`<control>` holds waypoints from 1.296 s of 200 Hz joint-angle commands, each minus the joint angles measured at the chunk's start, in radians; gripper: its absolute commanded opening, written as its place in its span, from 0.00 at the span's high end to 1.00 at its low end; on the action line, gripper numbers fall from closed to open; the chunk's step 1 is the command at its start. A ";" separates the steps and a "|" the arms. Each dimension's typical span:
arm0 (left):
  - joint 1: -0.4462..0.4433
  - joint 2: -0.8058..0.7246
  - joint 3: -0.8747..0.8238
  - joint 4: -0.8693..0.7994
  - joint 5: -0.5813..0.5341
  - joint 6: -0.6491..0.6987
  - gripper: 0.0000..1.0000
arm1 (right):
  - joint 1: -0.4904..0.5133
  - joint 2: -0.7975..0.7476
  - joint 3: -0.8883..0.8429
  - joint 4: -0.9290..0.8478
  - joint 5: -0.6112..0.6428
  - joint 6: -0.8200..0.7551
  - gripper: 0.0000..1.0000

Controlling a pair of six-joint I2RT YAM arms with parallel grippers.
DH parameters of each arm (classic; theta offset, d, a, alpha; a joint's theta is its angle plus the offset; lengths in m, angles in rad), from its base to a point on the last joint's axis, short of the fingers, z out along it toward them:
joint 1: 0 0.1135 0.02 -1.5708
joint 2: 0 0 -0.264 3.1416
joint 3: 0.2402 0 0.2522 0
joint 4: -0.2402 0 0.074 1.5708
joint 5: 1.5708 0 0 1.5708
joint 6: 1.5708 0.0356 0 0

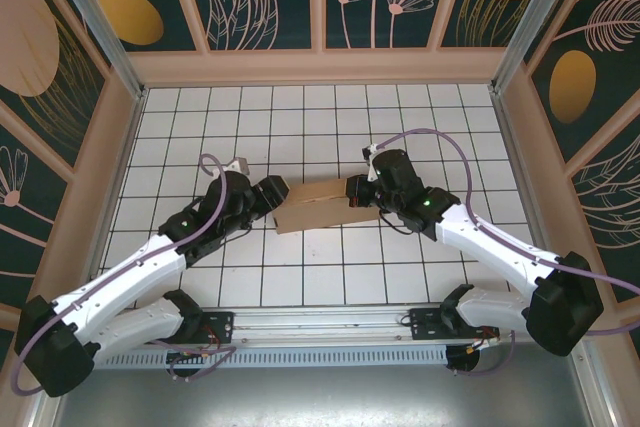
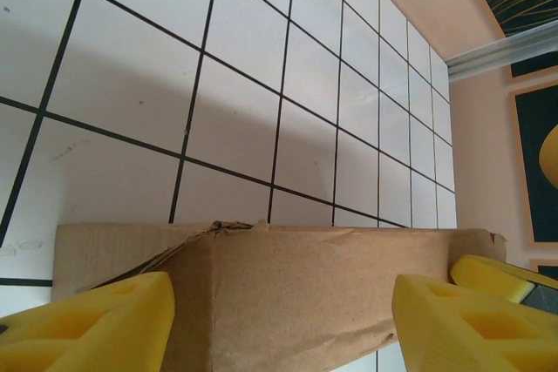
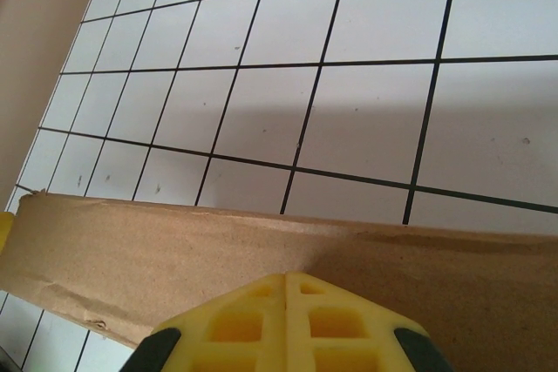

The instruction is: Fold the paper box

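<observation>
The paper box [image 1: 315, 209] is a brown cardboard piece lying on the tiled floor between the two arms. My left gripper [image 1: 272, 194] is at its left end. In the left wrist view the gripper [image 2: 281, 292] is open, and its yellow fingers [image 2: 96, 324] stand on either side of the box's folded end [image 2: 331, 259]; a sliver of tile shows beside the right finger. My right gripper [image 1: 358, 190] is at the box's right end. In the right wrist view the gripper [image 3: 286, 278] is shut, its tips against the cardboard wall [image 3: 174, 250].
The white tiled floor [image 1: 320, 117] with black grid lines stretches beyond the box to the back wall. Wooden walls [image 1: 110, 147] close in the left, right and back sides. The arm bases and a rail [image 1: 320, 325] sit along the near edge.
</observation>
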 commanded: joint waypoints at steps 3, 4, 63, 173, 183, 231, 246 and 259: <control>0.001 0.039 -0.041 0.095 0.070 -0.009 0.33 | 0.024 0.019 -0.044 -0.086 -0.010 0.030 0.96; 0.001 0.040 -0.042 0.097 0.072 -0.009 0.33 | 0.024 0.019 -0.045 -0.086 -0.011 0.030 0.96; 0.005 0.037 -0.039 0.032 0.020 0.022 0.34 | 0.028 0.014 0.019 -0.125 0.020 0.012 0.95; 0.006 0.026 0.110 -0.069 -0.011 0.150 0.32 | -0.023 -0.019 0.204 -0.244 0.068 -0.038 0.85; 0.007 0.022 0.142 -0.104 -0.033 0.168 0.32 | -0.042 -0.038 0.216 -0.261 0.075 -0.047 0.84; 0.007 0.008 0.199 -0.227 -0.100 0.225 0.32 | -0.226 -0.140 0.200 -0.327 0.037 -0.131 0.72; 0.007 0.023 0.188 -0.227 -0.100 0.210 0.29 | -0.293 -0.151 0.182 -0.332 -0.001 -0.146 0.65; 0.008 0.043 0.181 -0.211 -0.081 0.195 0.26 | -0.333 -0.147 0.170 -0.328 -0.023 -0.157 0.62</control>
